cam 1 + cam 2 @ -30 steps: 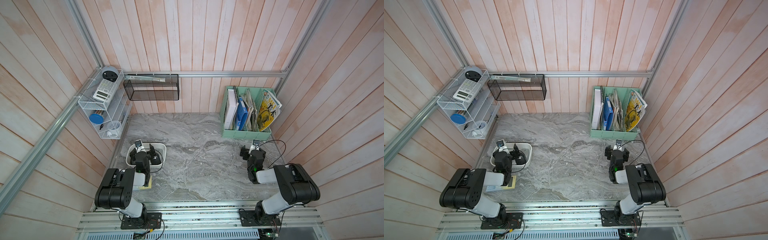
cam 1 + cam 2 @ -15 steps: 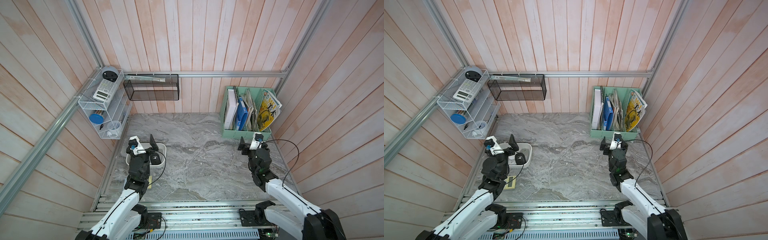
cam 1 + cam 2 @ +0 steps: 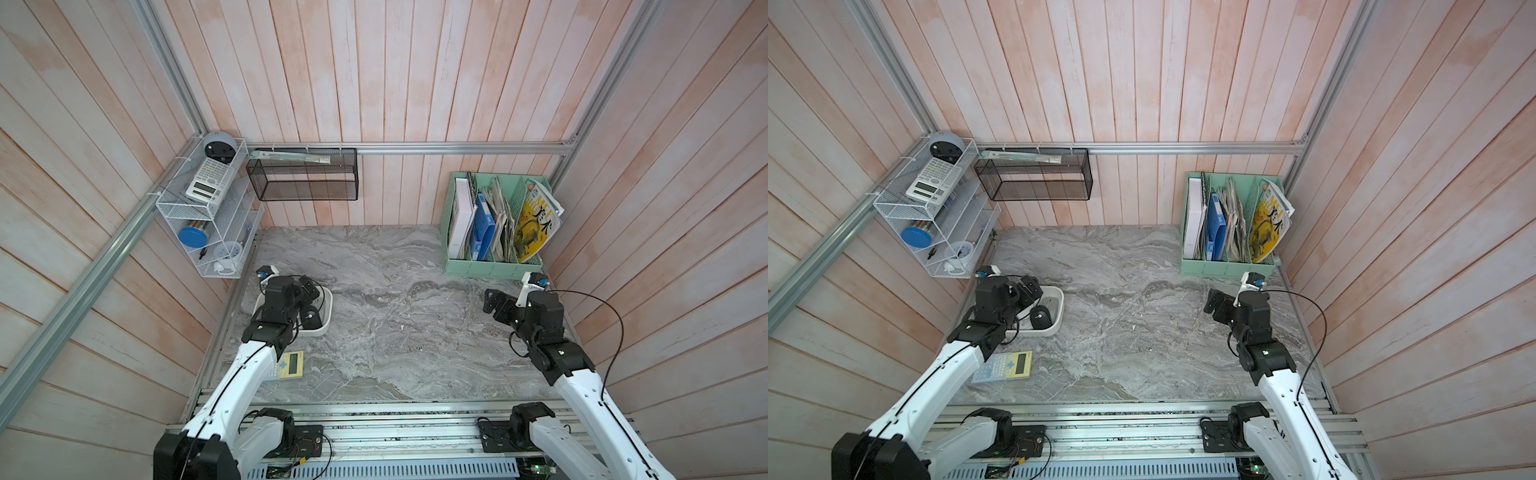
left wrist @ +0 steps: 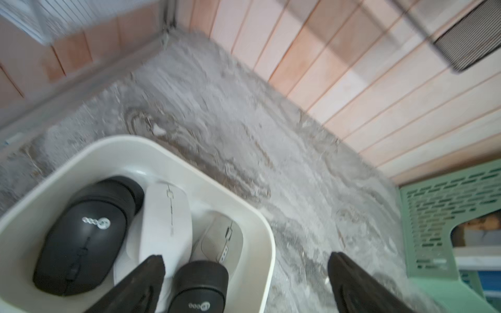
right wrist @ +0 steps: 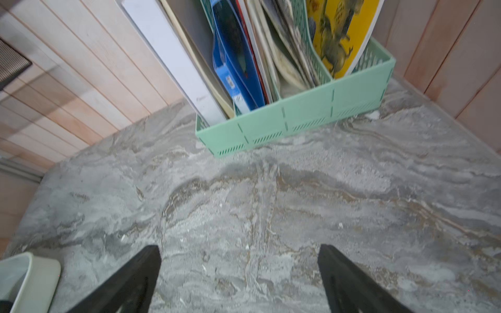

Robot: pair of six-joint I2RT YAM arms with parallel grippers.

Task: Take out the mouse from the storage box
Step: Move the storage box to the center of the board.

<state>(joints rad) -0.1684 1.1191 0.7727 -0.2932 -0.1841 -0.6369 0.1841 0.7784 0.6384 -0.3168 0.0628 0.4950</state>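
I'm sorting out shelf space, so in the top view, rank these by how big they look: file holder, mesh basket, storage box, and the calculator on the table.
1. file holder
2. mesh basket, though it hangs nearer the camera
3. storage box, partly hidden by the left arm
4. calculator

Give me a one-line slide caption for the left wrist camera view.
Open left hand hovering at the white storage box, which holds four mice: two black, two pale.
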